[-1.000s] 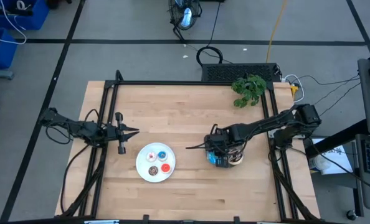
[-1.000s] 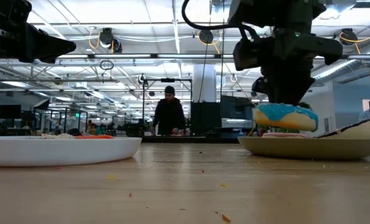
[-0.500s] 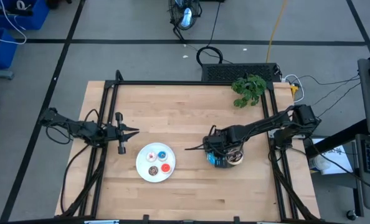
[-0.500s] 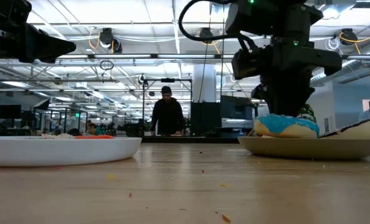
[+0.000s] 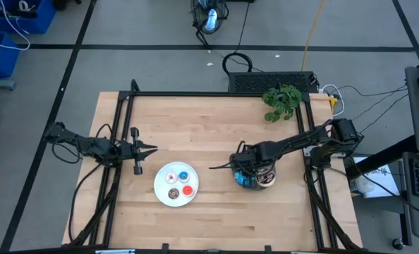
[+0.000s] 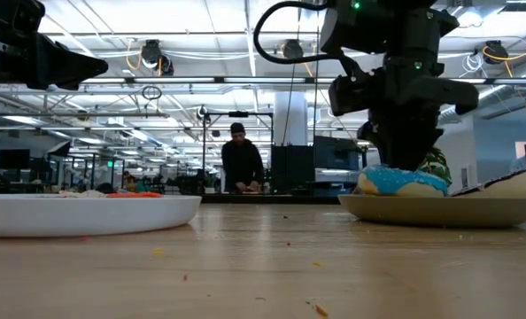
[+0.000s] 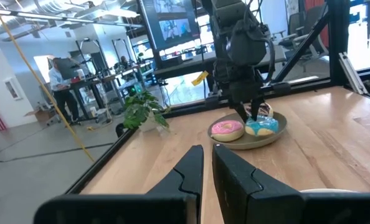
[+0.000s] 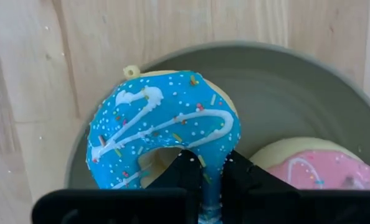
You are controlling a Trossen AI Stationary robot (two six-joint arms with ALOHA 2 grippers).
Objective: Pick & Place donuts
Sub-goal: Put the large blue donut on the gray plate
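Pale wood planks make up your table (image 5: 216,212), framed in black rails, with a potted plant (image 5: 281,101) at the far edge and a person (image 6: 242,163) standing in the lit workshop behind. Your right gripper (image 8: 205,169) is down over the grey plate (image 8: 284,87), its fingers pinching the rim of the blue-sprinkled donut (image 8: 163,127), which rests on the plate just beside the pink donut (image 8: 313,168). Your left gripper (image 7: 208,163) hangs apart, fingers pressed together, near the white plate (image 5: 161,190) holding four tiny donuts (image 5: 180,183).
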